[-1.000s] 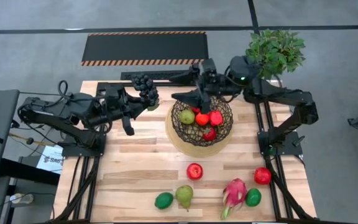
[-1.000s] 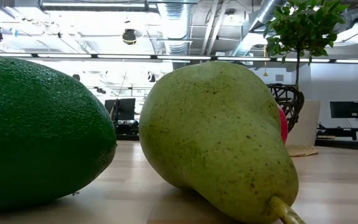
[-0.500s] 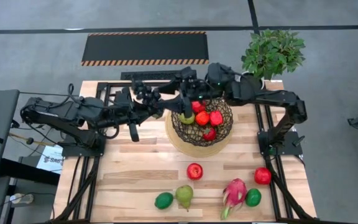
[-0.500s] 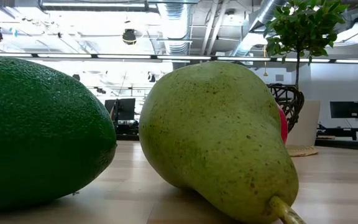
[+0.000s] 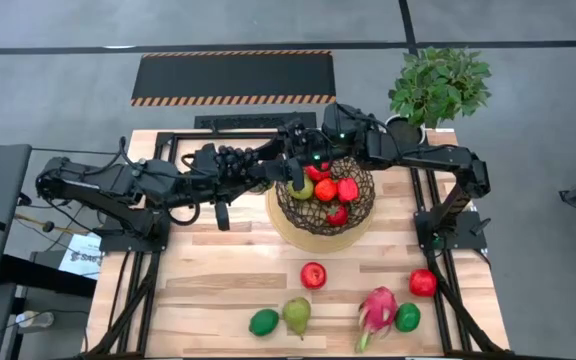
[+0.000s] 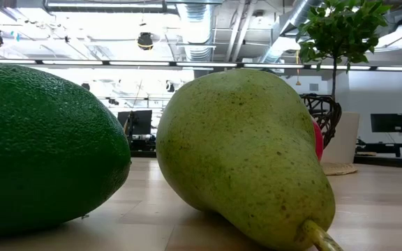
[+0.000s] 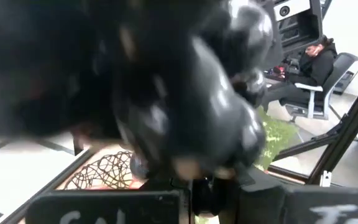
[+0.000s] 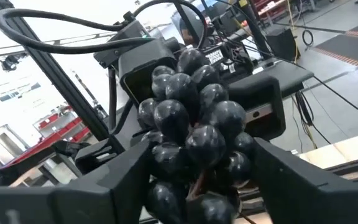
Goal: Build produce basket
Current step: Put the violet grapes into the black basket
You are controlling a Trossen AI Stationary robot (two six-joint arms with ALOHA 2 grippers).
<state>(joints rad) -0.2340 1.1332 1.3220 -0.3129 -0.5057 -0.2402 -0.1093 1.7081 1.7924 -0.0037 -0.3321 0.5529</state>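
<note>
Handover step — grapes [image 5: 236,158] clamped in left gripper [image 5: 240,163], open right gripper [image 5: 286,160] set around them beside basket [image 5: 360,200]; right closure, then left release, seems needed.

In the low view, most of the table is blocked by a large dark-green pebbled lime [image 6: 44,146], cut off at the left edge, and a speckled green pear [image 6: 246,157], whose stem is cropped at the bottom. Behind the pear only a sliver of the dark-brown open-weave wire basket [image 6: 324,115] and of something red is seen. The left wrist view is almost filled by a blurred bunch of dark glossy grapes [image 7: 185,93]; the fingers there show along the bottom edge. In the high view, the left gripper [image 5: 236,165] is masked by the grapes and the arms crossing there.
</note>
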